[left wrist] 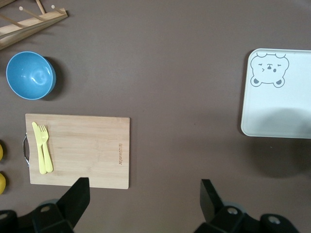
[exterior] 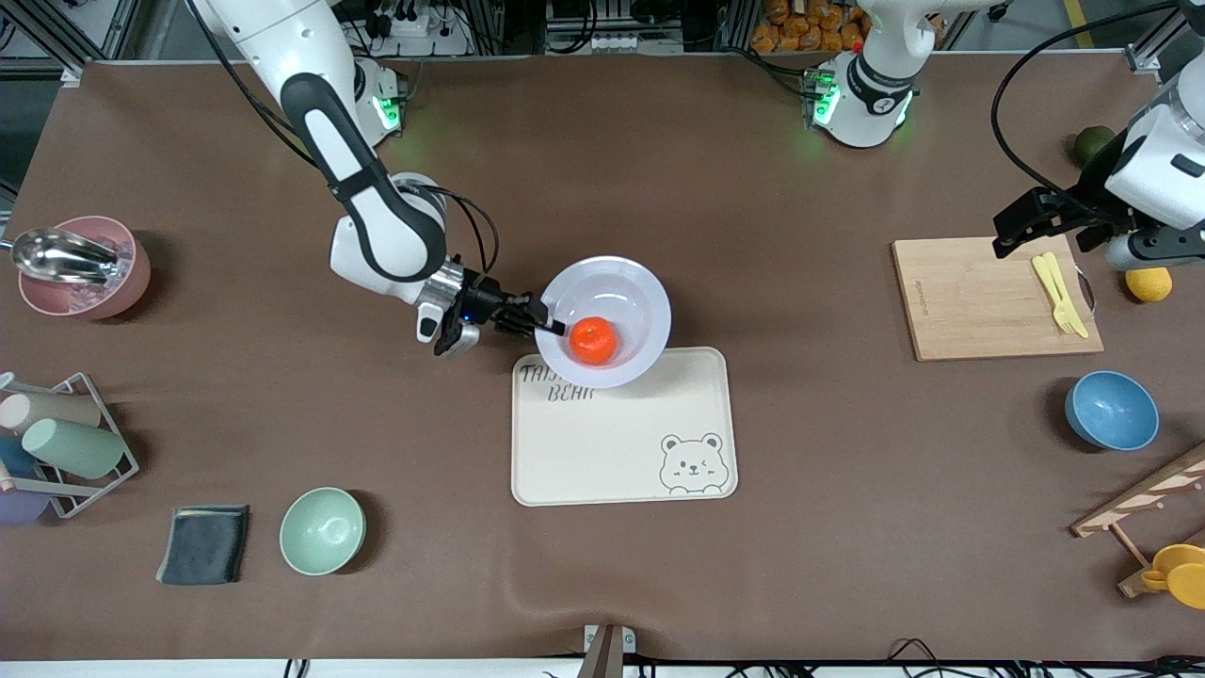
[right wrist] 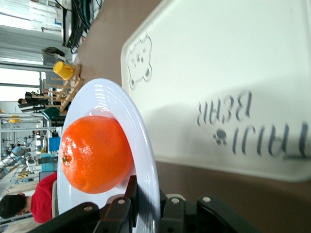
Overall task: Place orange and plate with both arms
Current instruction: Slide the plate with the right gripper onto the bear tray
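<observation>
My right gripper [exterior: 549, 326] is shut on the rim of the pale lavender-white plate [exterior: 633, 287] and holds it in the air over the edge of the cream bear-printed tray [exterior: 621, 443] that lies toward the robots' bases. The orange [exterior: 593, 340] lies in the plate, close to the gripped rim. In the right wrist view the fingers pinch the plate's rim [right wrist: 148, 160] with the orange [right wrist: 95, 153] against the upper finger. My left gripper [exterior: 1021, 224] is open and empty, up over the wooden cutting board [exterior: 979, 297]; its wide-apart fingers [left wrist: 77, 196] show in the left wrist view.
A yellow fork and knife [exterior: 1059, 292] lie on the board. A blue bowl [exterior: 1111, 411], a lemon [exterior: 1148, 282] and a dark green fruit [exterior: 1092, 143] are at the left arm's end. A green bowl [exterior: 322, 530], grey cloth [exterior: 202, 543], cup rack [exterior: 56, 443] and pink bowl [exterior: 80, 268] are at the right arm's end.
</observation>
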Available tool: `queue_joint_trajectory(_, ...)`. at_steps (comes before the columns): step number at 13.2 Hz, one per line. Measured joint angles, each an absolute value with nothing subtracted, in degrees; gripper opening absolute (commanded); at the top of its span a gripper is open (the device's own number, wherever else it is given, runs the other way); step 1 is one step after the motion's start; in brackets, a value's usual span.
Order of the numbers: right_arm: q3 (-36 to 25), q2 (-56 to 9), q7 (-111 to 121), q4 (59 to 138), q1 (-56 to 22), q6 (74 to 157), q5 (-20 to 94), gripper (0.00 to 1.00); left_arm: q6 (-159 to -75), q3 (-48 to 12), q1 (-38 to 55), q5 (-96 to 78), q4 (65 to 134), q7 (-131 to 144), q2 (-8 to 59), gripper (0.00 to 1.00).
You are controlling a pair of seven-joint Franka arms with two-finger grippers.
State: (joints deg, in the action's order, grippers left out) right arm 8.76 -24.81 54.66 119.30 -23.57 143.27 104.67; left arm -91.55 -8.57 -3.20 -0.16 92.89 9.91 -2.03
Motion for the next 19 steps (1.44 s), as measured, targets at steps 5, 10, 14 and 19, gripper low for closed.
queue_joint_trajectory(5, 7.7, -31.8, 54.7, 111.5, -23.7, 143.4, 104.7, 0.00, -91.6, -8.1, -4.5, -0.2, 92.9, 7.9, -1.7, 1.00)
queue_joint_trajectory(10, 7.5, -39.7, 54.7, 102.0, -24.9, 147.7, 104.7, 0.00, -91.6, -8.1, -4.5, -0.2, 92.9, 7.9, -1.2, 1.00)
queue_joint_trajectory(14, 7.6, -44.5, 54.5, 95.7, -27.2, 151.5, 104.8, 0.00, -91.6, -8.1, -4.5, -0.2, 92.9, 7.9, -1.1, 1.00)
queue_joint_trajectory(19, 7.6, -49.0, 54.0, 90.8, -29.3, 154.1, 105.0, 0.00, -91.6, -8.1, -4.5, -0.2, 92.9, 7.9, -1.0, 1.00)
